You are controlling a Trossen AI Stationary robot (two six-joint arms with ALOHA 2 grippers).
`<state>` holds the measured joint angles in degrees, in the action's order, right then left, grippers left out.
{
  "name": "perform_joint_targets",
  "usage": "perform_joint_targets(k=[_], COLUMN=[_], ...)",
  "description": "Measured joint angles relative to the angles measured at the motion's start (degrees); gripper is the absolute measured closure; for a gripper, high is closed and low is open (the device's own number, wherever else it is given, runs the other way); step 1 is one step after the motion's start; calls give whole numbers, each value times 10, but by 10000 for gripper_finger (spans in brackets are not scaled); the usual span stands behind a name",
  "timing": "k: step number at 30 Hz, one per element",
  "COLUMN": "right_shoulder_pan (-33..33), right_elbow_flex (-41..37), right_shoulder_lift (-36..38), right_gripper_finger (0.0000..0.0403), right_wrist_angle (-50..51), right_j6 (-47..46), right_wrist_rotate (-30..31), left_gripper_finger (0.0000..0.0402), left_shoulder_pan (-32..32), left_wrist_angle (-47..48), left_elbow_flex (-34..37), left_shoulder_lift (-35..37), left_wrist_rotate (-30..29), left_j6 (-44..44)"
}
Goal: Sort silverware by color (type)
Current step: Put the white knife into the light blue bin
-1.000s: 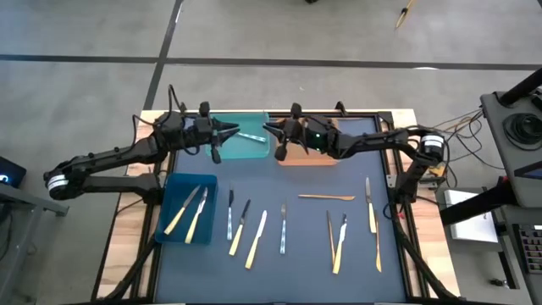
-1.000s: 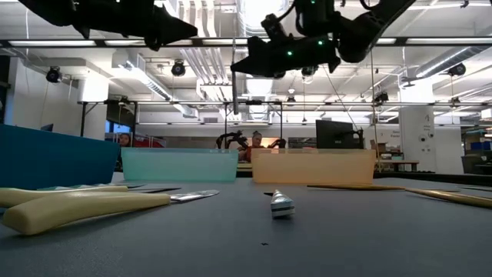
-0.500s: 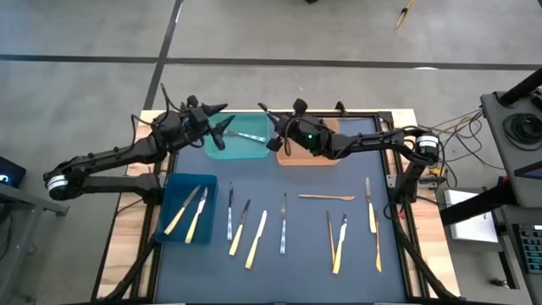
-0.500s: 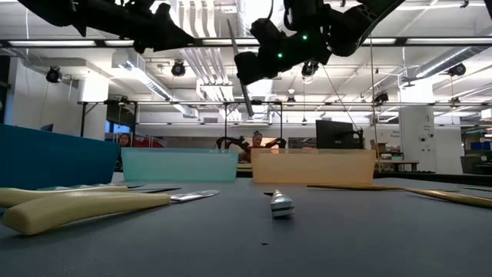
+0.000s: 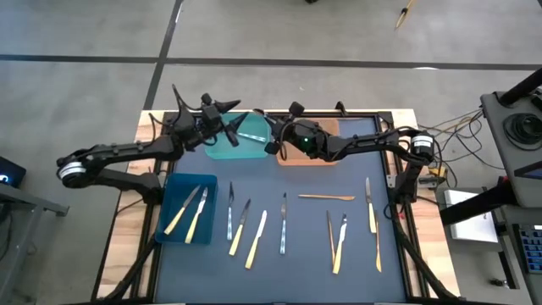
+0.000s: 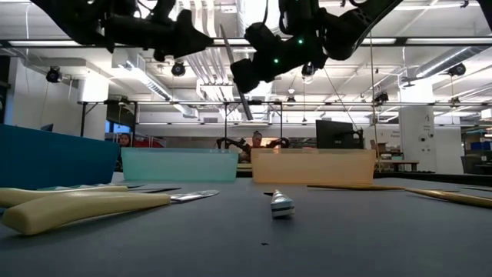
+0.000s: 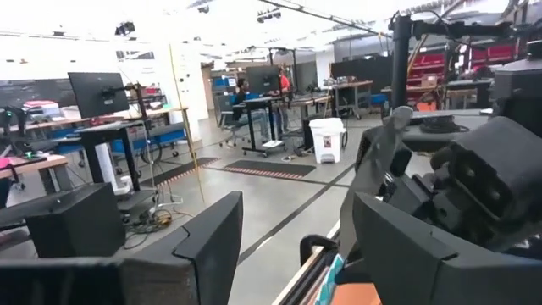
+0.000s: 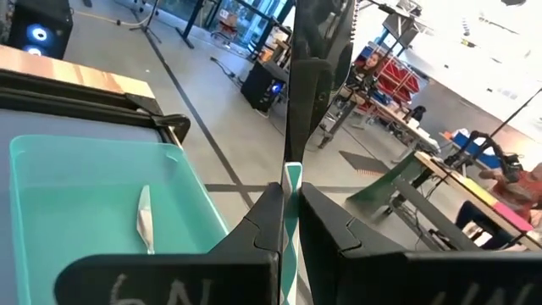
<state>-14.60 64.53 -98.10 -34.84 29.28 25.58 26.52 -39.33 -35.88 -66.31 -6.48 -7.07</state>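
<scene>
Left hand [image 5: 227, 124], beside the teal bin [image 5: 222, 151], has spread its fingers and now holds nothing. Right hand [image 5: 269, 135], over that bin's other edge, now pinches the silver utensil [image 6: 234, 71] alone. Handover judged still to come; one silver piece [image 8: 145, 220] lies inside the bin.

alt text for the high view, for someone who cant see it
Both arms meet above the table's far edge: the left gripper open over the teal bin, the right gripper shut on a silvery knife between the teal and orange bins. Loose silverware lies in a row nearer; two pale yellow pieces sit in a blue bin.
</scene>
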Motion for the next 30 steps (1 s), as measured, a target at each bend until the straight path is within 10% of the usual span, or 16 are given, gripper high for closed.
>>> perform_joint_targets(k=[30], right_shoulder_pan=[0], right_elbow_flex=[7], right_shoulder_lift=[0], right_gripper_finger=[390], right_wrist_angle=[0], right_j6=[16], right_wrist_rotate=[1], left_gripper_finger=[196], left_shoulder_pan=[0], left_wrist_angle=[-147], left_elbow_flex=[0], left_shoulder_lift=[-102], left_wrist_rotate=[48], left_j6=[50])
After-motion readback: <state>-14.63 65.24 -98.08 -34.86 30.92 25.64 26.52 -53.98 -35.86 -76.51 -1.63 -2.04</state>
